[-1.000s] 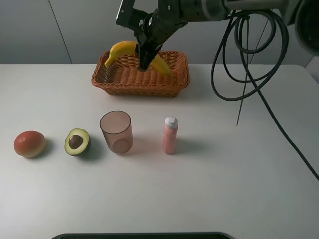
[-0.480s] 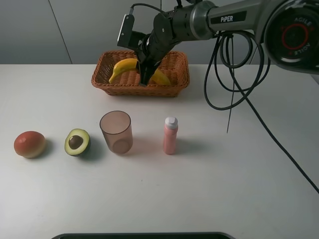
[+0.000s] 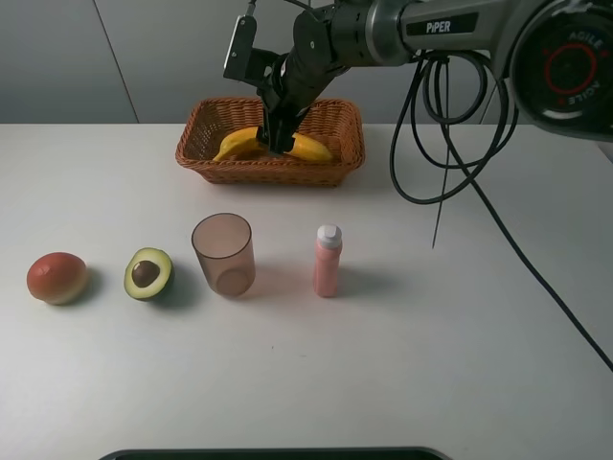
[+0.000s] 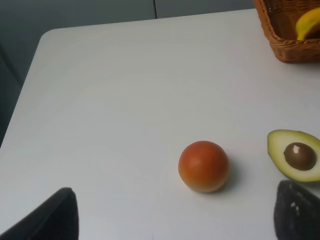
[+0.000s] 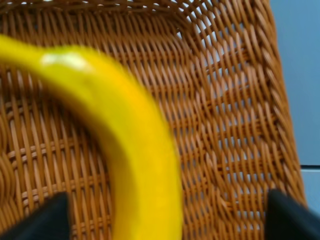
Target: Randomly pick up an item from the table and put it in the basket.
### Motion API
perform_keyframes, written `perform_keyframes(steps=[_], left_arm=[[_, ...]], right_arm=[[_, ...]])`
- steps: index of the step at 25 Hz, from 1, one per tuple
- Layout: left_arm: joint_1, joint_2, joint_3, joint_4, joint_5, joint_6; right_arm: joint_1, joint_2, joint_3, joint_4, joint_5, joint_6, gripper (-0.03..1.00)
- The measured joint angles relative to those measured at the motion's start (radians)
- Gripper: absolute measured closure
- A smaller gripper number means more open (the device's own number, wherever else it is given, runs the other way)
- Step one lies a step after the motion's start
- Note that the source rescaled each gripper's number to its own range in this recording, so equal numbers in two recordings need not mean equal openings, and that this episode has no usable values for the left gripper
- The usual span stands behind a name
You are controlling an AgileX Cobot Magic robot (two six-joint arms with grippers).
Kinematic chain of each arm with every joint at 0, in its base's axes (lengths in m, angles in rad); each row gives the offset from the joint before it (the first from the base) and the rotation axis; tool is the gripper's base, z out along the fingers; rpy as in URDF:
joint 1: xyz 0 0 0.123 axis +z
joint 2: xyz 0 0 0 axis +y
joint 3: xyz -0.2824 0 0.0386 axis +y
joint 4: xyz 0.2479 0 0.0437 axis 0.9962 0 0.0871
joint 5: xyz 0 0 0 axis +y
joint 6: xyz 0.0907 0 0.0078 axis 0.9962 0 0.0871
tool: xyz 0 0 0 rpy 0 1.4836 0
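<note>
The yellow banana [image 3: 308, 149] lies inside the brown wicker basket [image 3: 206, 165] at the back of the white table [image 3: 460, 326]. My right gripper [image 3: 278, 142] hangs just over the banana's middle, its fingers spread to either side. In the right wrist view the banana [image 5: 125, 150] is blurred and rests on the basket floor [image 5: 225, 125], and the right gripper [image 5: 162, 222] is open, its jaws wide apart. My left gripper [image 4: 172, 215] is open and empty, high over the table's left part. The basket corner [image 4: 290, 47] and the banana tip [image 4: 310, 22] show in the left wrist view.
A red-orange round fruit [image 3: 56, 277], a halved avocado [image 3: 148, 273], a translucent brownish cup [image 3: 223, 254] and a pink bottle with a white cap [image 3: 328, 261] stand in a row in front of the basket. Black cables [image 3: 439, 182] hang from the right arm over the table.
The right gripper has brought the banana down from above the basket rim into the basket. The banana now lies lower and flatter on the basket floor.
</note>
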Motion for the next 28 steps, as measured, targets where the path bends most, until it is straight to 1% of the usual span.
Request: perform_keyframes(steps=[1,2,7,10,13,16,18,19,21,23,28], left_arm=[[0.0,0.0,0.0,0.0,0.0,0.0],[0.0,0.0,0.0,0.0,0.0,0.0],[0.0,0.0,0.0,0.0,0.0,0.0],[0.0,0.0,0.0,0.0,0.0,0.0],[0.0,0.0,0.0,0.0,0.0,0.0],[0.0,0.0,0.0,0.0,0.0,0.0],[0.0,0.0,0.0,0.0,0.0,0.0],[0.0,0.0,0.0,0.0,0.0,0.0],[0.0,0.0,0.0,0.0,0.0,0.0],[0.0,0.0,0.0,0.0,0.0,0.0],[0.0,0.0,0.0,0.0,0.0,0.0]], right_arm=[[0.0,-0.011,-0.002,-0.003,0.0,0.002,0.01],[0.0,-0.025,-0.004,-0.007,0.011,0.006,-0.02],[0.0,-0.135,-0.012,-0.066,0.074,0.075,-0.03],[0.0,-0.238,-0.012,-0.114,0.163,0.141,-0.03],[-0.009,-0.363,-0.015,-0.136,0.291,0.239,-0.03],[-0.044,-0.485,-0.017,-0.14,0.484,0.335,-0.03],[-0.072,-0.559,-0.017,-0.14,0.622,0.424,-0.03],[-0.089,-0.598,-0.017,-0.14,0.666,0.474,-0.03],[-0.122,-0.68,0.013,-0.138,0.688,0.575,-0.03],[-0.159,-0.784,0.076,-0.136,0.699,0.684,-0.03],[-0.23,-1.066,0.323,-0.14,0.709,0.839,-0.03]])
